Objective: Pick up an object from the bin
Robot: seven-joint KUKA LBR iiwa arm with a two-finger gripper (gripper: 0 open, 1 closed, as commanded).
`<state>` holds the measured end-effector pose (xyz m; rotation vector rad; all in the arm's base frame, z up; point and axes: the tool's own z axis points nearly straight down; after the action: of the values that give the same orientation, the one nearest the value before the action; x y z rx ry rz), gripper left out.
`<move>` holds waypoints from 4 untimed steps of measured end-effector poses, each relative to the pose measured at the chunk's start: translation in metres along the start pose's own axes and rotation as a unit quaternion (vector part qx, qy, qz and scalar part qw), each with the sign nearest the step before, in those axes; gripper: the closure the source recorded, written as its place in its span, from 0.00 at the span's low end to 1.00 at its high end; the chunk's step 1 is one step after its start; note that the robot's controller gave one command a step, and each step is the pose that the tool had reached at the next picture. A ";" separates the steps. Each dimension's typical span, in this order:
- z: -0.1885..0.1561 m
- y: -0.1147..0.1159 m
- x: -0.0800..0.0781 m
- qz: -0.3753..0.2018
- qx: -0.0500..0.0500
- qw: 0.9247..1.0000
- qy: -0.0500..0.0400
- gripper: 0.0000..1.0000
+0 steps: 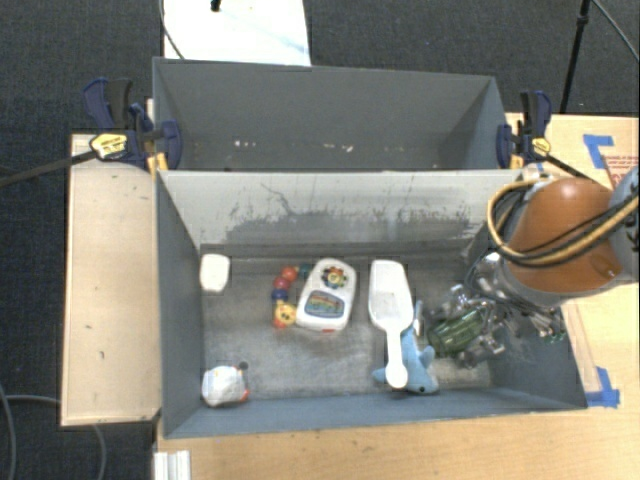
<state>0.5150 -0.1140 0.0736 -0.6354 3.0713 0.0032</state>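
My gripper (468, 320) is low in the right end of the bin, close to the floor. A dark green object (452, 334) lies right at its tip, partly covered by the gripper's metal parts. Just left of it a white scoop (389, 306) lies lengthwise, its handle resting on a light blue toy (419, 366) near the front wall.
Further left lie a white toy phone with coloured buttons (327, 295), a string of coloured beads (284, 298), a white block (214, 271) and a crumpled white piece (224, 385) at the front left. The arm's orange cover hangs over the right wall.
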 end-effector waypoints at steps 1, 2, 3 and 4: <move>0.000 0.000 0.000 0.000 0.000 1.000 0.000 1.00; 0.000 0.000 0.000 0.000 0.000 1.000 0.000 1.00; -0.001 0.000 0.000 0.000 0.000 1.000 0.000 1.00; -0.006 0.000 0.001 0.000 0.000 1.000 0.001 1.00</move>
<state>0.5142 -0.1138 0.0797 -0.6348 3.0731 0.0023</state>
